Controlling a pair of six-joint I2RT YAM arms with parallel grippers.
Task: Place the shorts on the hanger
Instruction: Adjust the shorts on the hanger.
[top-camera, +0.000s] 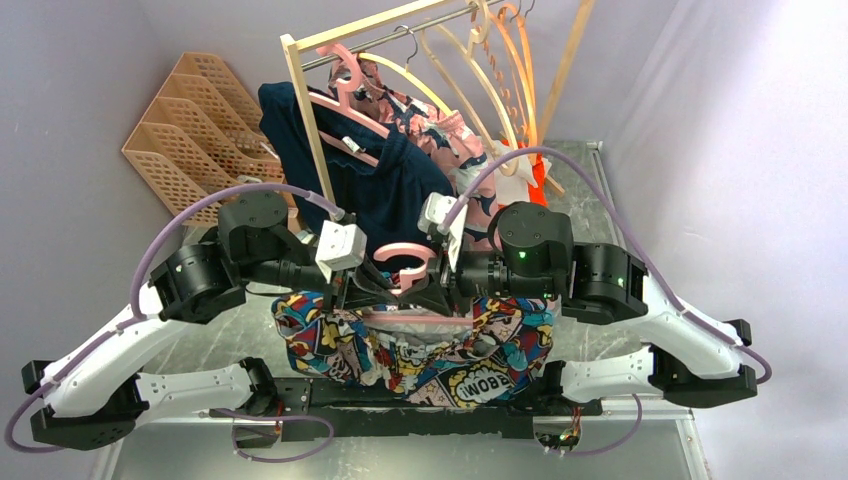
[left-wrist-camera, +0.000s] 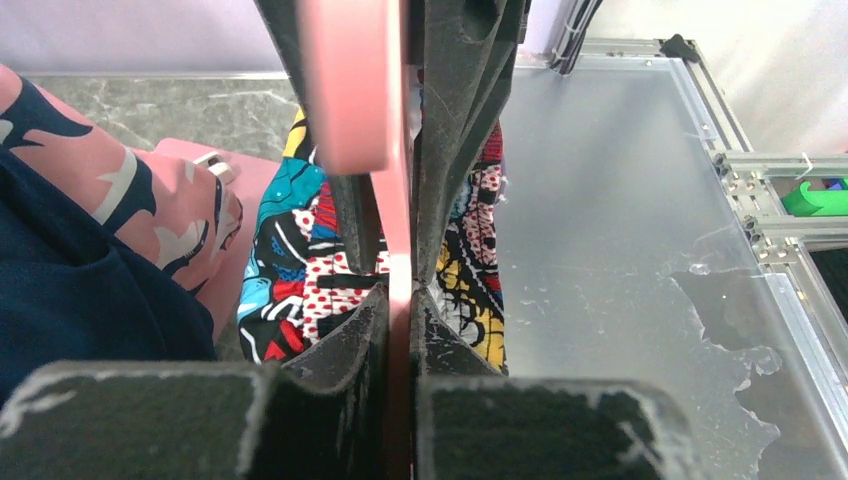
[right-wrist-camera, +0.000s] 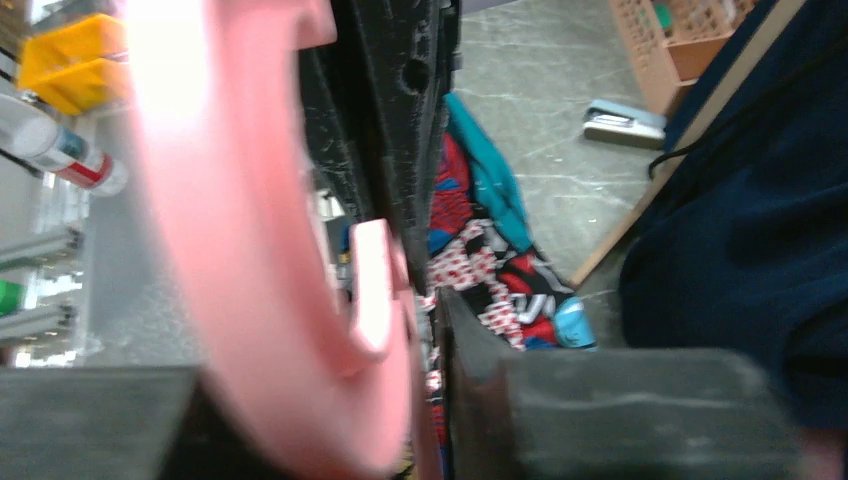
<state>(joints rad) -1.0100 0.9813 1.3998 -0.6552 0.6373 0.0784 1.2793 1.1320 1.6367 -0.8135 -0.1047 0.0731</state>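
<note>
The pale-pink hanger (top-camera: 405, 262) is held up between both arms at the table's centre. The comic-print shorts (top-camera: 420, 355) are draped below it and sag towards the near edge, "BOOM" lettering showing. My left gripper (top-camera: 385, 295) comes in from the left. In the left wrist view it (left-wrist-camera: 400, 300) is shut on a thin edge of the hanger (left-wrist-camera: 350, 80), with the shorts (left-wrist-camera: 290, 260) beneath. My right gripper (top-camera: 432, 295) faces it from the right. In the blurred right wrist view it (right-wrist-camera: 425, 320) straddles the hanger (right-wrist-camera: 230, 200), whose hook hides one finger, so its state is unclear.
A wooden clothes rack (top-camera: 305, 110) stands behind, carrying a navy garment (top-camera: 390, 190), a pink patterned garment (top-camera: 440, 130) and cream and orange hangers (top-camera: 500, 60). Peach lattice trays (top-camera: 200, 130) lean at the back left. A small grey object (right-wrist-camera: 620, 120) lies on the table.
</note>
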